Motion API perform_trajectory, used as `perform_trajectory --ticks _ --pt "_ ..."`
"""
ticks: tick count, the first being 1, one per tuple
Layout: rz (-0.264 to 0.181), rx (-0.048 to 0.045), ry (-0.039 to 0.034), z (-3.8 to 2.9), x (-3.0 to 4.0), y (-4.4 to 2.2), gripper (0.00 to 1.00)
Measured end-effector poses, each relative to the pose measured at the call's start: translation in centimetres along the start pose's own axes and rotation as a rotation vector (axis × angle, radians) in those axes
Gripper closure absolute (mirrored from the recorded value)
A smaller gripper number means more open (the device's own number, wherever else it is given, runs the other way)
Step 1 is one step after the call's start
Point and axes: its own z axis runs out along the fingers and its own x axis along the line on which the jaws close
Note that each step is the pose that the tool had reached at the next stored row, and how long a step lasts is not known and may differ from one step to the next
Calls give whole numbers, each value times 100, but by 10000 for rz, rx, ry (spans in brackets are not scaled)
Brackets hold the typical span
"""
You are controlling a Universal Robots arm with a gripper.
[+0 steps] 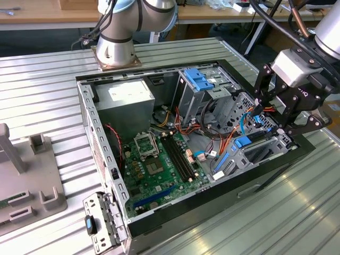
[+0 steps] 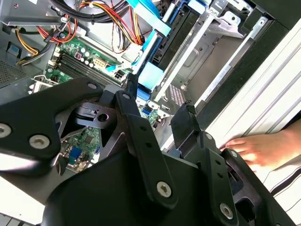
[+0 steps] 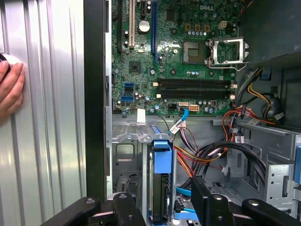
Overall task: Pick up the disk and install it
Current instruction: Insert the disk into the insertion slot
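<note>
Disk [image 3: 160,162] with blue side rails is seen standing on edge inside the drive cage [image 3: 123,137] of the open computer case [image 1: 91,125], straddled untouched by the gripper [image 3: 162,192] with fingers spread and empty, so installation appears largely done, full seating unconfirmed.

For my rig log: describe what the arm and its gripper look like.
The arm has rounded silver-grey joints on a round base, bolted through a square metal plate to the ribbed table. Black cables run along its upper links. The gripper is matte black: flat linkage bars pinned with silver screws, under a pale grey block.
</note>
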Motion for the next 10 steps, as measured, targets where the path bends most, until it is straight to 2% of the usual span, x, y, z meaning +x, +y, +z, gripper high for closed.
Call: perform_trajectory --ticks 6,10 --pt "0 0 0 -1 0 -1 45" --pt "0 0 2 6 -8 -81 45"
